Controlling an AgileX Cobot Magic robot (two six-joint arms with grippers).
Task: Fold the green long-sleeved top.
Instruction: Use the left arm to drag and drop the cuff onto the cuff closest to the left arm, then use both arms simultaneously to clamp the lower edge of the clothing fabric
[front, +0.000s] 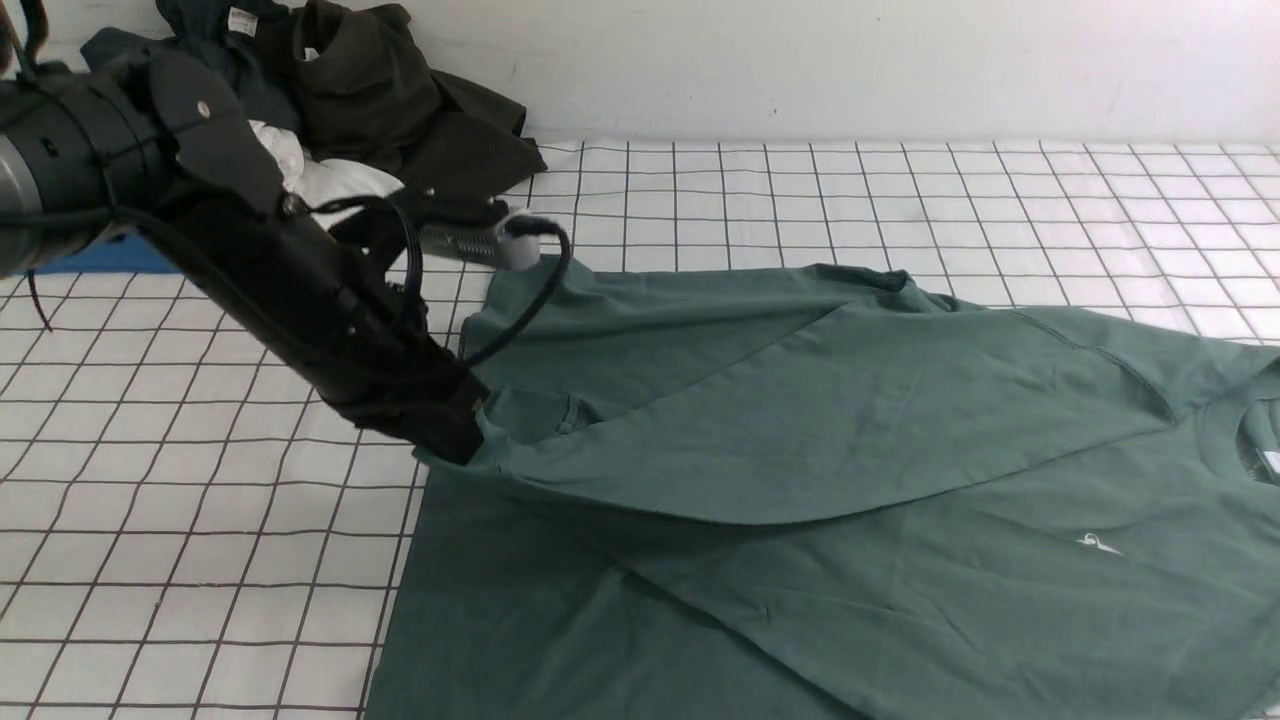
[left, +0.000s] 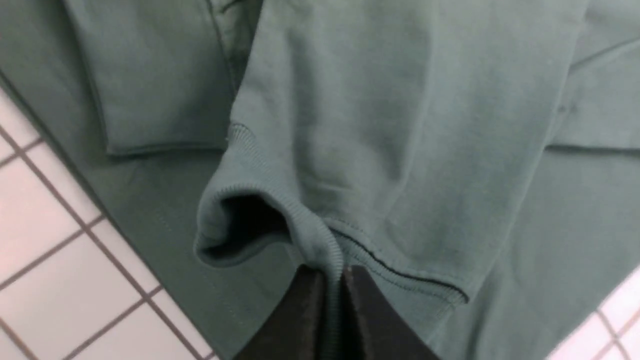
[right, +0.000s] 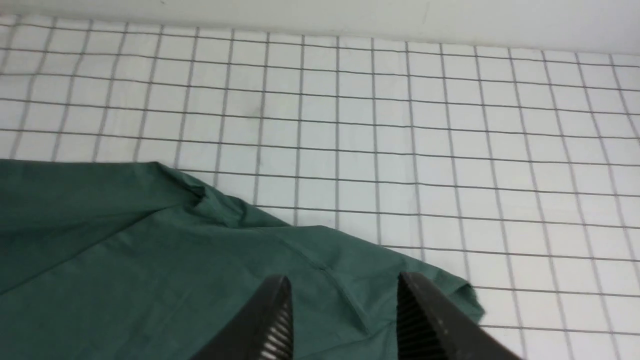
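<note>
One cuff (left: 312, 236) pinched, left gripper (left: 333, 276), open tablecloth (front: 200, 560)

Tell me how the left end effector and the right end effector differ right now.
The left end effector is shut; the right end effector stands open. The left one pinches the ribbed cuff of the green long-sleeved top; the right one grips nothing. The left shows in the front view; the right does not. Both are dark and point at that top.
</note>
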